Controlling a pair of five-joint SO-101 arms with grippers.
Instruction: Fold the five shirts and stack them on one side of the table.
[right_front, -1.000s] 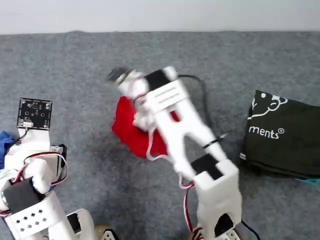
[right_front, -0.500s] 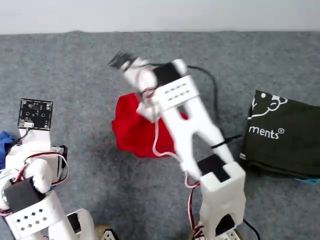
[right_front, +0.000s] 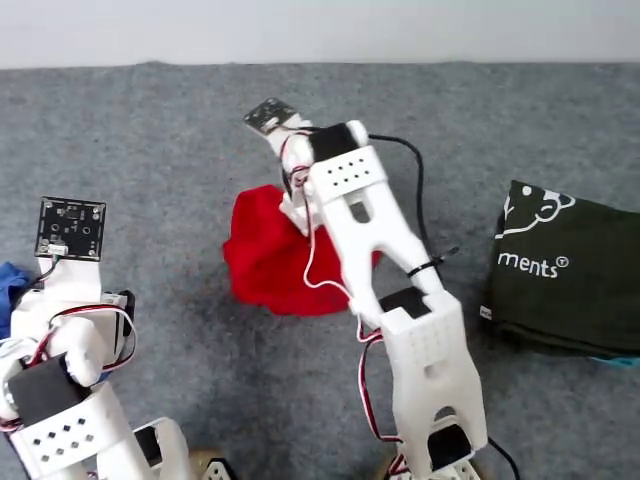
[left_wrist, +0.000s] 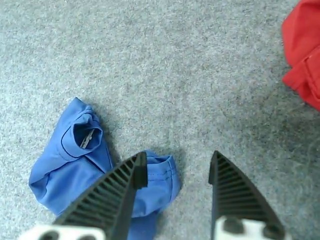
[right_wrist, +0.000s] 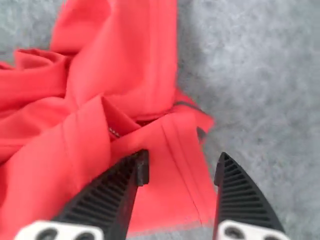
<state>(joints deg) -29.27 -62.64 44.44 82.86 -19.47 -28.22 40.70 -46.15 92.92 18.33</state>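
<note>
A crumpled red shirt (right_front: 270, 260) lies mid-table. My right gripper (right_wrist: 179, 167) hovers open just above the red shirt (right_wrist: 100, 105), near a hem edge, with nothing between its fingers. In the high view the right arm (right_front: 350, 200) stretches over the shirt's far side. A rumpled blue shirt (left_wrist: 75, 170) lies on the carpet beneath my left gripper (left_wrist: 176, 169), which stands open and empty above its edge. The blue shirt (right_front: 8, 285) peeks out at the left border beside the left arm (right_front: 60, 350). A folded dark green shirt (right_front: 565, 270) with white print sits at the right.
The grey carpeted table (right_front: 150, 150) has free room at the back and between the arms. A red shirt corner (left_wrist: 302, 50) shows far off in the left wrist view. A pale wall (right_front: 320, 30) bounds the table's far edge.
The right arm has swung right and straightened over the red shirt, its wrist moving toward the shirt's far edge. The red shirt has spread a little. The left arm has kept still.
</note>
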